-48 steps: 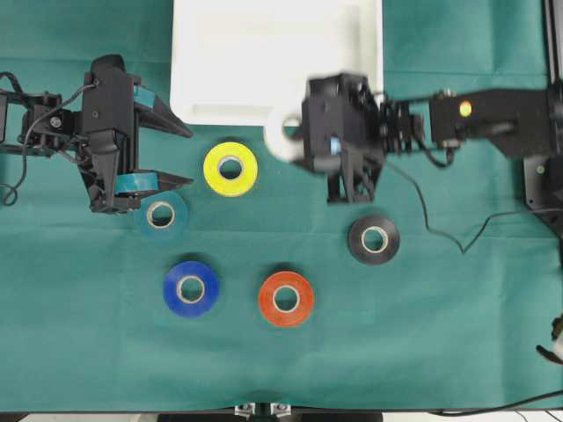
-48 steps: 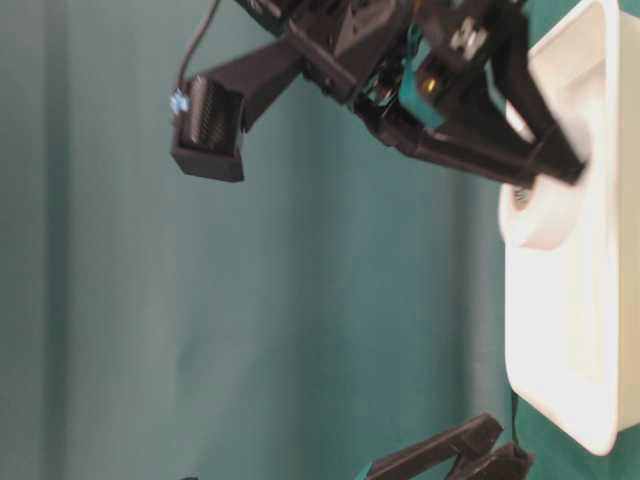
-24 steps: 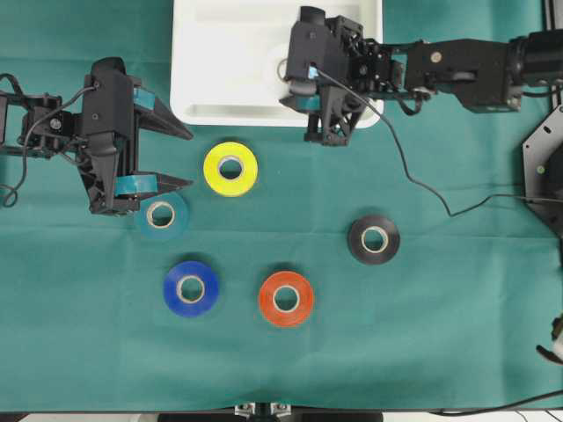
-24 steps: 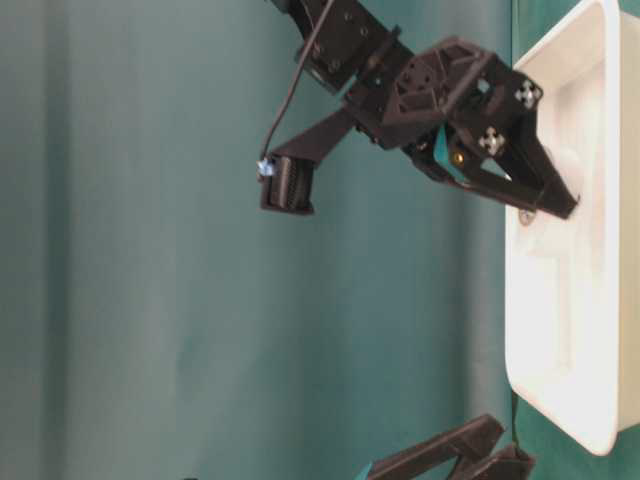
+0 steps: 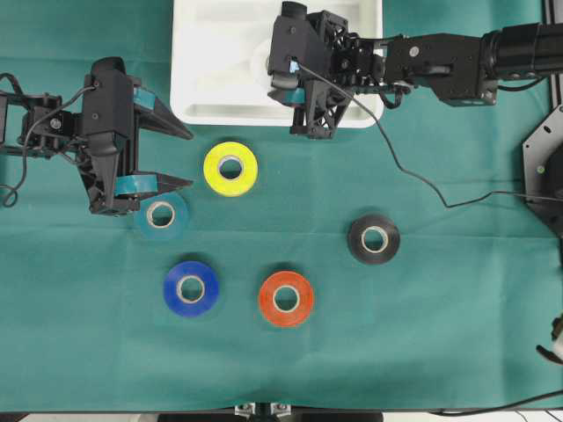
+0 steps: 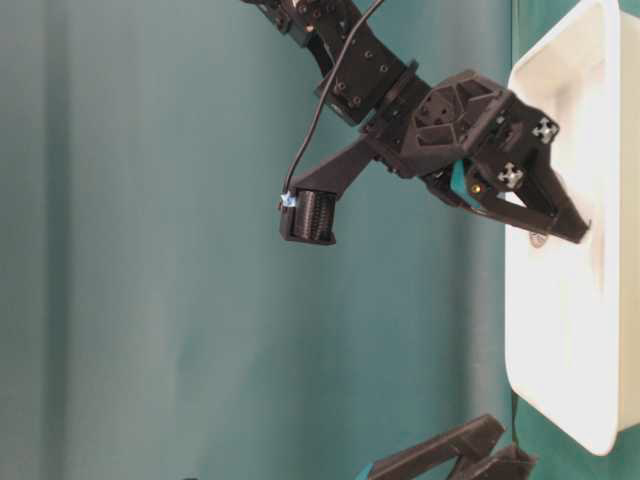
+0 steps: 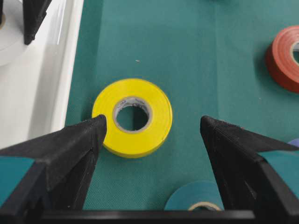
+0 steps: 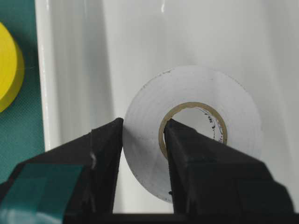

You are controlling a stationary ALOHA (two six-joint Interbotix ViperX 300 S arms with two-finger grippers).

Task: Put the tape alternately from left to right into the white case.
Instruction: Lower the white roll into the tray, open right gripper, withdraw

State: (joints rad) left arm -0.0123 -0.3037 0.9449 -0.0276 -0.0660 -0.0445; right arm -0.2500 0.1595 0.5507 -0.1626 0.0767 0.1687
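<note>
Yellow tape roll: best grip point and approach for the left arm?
The yellow tape roll lies flat, core up. Come straight down and pinch one wall, one finger in the open core, one outside. The left gripper is open; the side away from the white case looks safest.

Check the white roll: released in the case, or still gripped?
Still gripped. The right hand pinches the white roll's wall, one finger through its core, over the case.

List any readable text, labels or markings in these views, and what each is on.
No readable text anywhere.
White roll: dark print on the inner core, too small and blurred to read.
Right gripper: checkered square markers on the housing, patterns only, no characters.
Yellow roll: core shows no legible print.
</note>
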